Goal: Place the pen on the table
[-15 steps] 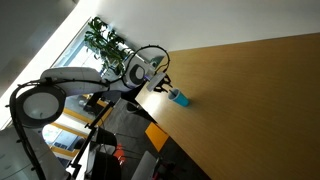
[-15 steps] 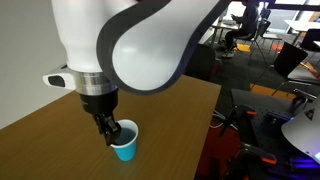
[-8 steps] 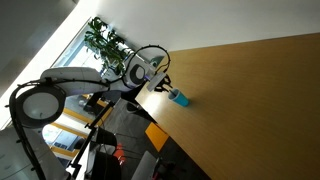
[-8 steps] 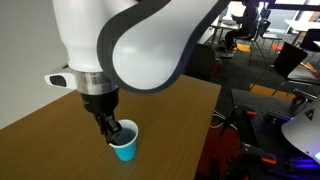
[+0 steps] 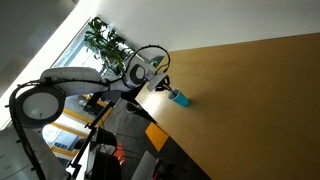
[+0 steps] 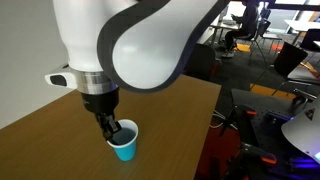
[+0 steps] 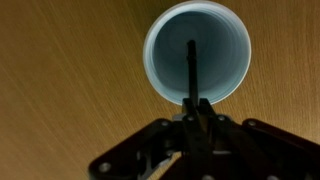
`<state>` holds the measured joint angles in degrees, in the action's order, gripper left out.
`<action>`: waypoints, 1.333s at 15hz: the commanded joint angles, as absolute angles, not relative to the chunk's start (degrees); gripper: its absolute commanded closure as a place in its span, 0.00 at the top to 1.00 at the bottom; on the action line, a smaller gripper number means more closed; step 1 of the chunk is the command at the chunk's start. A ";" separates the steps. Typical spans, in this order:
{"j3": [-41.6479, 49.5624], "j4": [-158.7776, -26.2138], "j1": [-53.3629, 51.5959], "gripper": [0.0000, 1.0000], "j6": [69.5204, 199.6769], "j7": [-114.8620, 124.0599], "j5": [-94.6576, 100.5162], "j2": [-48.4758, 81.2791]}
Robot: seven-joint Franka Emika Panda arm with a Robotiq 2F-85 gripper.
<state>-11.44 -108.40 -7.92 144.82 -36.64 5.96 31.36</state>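
In the cup point(image 7: 160, 55), thin black pen point(image 7: 191, 68)

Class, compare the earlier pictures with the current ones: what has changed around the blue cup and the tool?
The tool has closed. The tool stays at the rim of the blue cup, now closed on the pen, which reaches down inside the cup on the table.

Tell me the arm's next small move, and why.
Probably a lift straight up. The gripper looks closed on the top of the pen, whose lower end stands inside the blue cup. Rising first would clear the cup's rim before the pen goes over to bare table.
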 commanded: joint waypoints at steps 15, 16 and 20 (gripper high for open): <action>-12.45 -117.99 -10.12 0.03 145.13 -27.84 10.67 14.10; -12.28 -118.59 -10.22 0.03 146.08 -26.92 11.74 13.08; -10.72 -121.77 -10.28 0.03 149.16 -20.61 17.02 7.72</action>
